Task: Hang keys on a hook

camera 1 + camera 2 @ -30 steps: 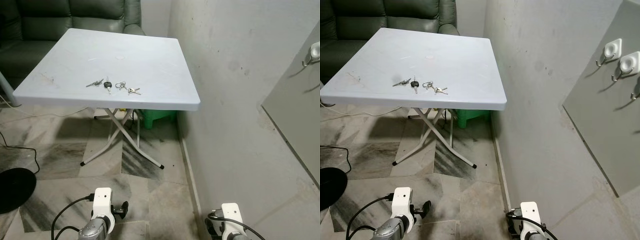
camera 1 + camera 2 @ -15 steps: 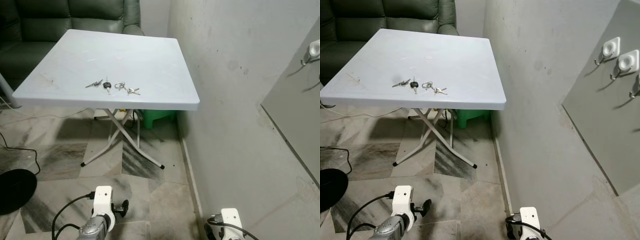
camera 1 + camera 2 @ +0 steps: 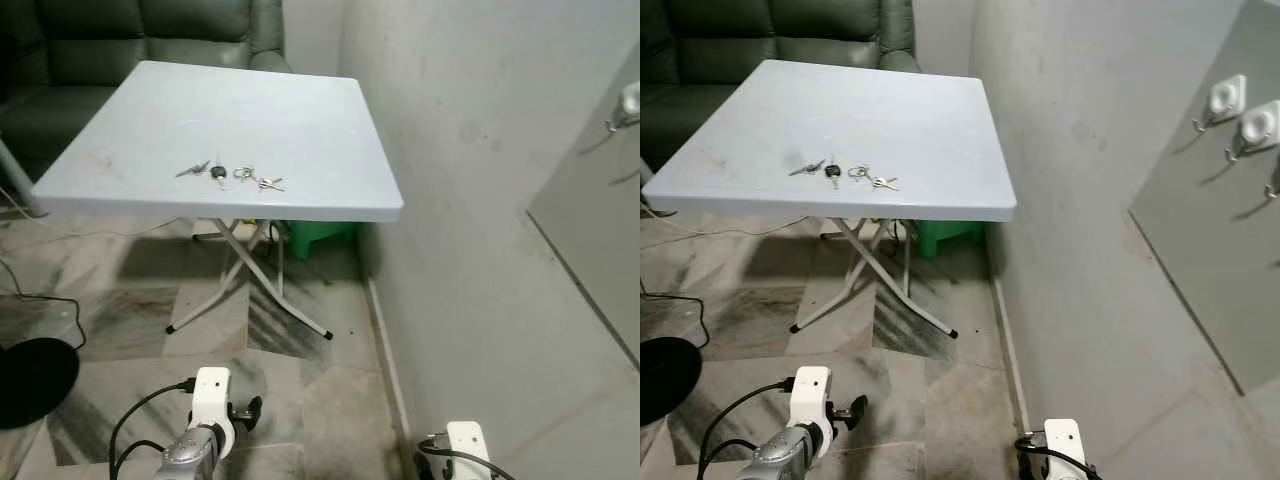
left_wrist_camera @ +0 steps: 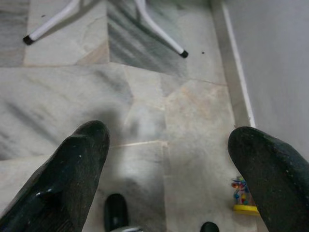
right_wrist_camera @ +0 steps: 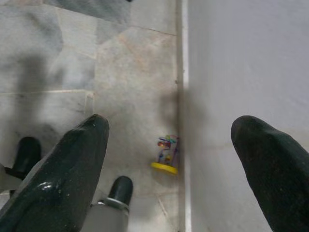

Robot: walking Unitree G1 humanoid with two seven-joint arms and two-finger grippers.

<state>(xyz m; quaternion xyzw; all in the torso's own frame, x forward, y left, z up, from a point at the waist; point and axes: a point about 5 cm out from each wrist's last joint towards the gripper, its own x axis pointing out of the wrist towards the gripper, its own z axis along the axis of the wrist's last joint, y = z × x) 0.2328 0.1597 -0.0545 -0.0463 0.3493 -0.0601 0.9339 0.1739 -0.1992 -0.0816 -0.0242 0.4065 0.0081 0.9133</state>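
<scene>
Keys lie flat on the white folding table, a loose cluster near the table's front edge, left of centre: one with a dark head, ring and smaller keys beside it. Nothing touches them.

Hooks on white square pads are fixed to a grey panel on the wall to the right of the table, well apart from it and from the keys. Two pads clear in the right eye view, a third partly cut at the frame edge.

Behind the table: dark green sofa. Under it: crossed white legs, a green stool. Left of the table on the marble floor: black round object, cable.

Left gripper hangs low over the floor, well short of the table, fingers spread, holding nothing. Right gripper hangs likewise by the wall's foot, fingers spread, empty; a small coloured toy sits on the floor against the wall beneath it.
</scene>
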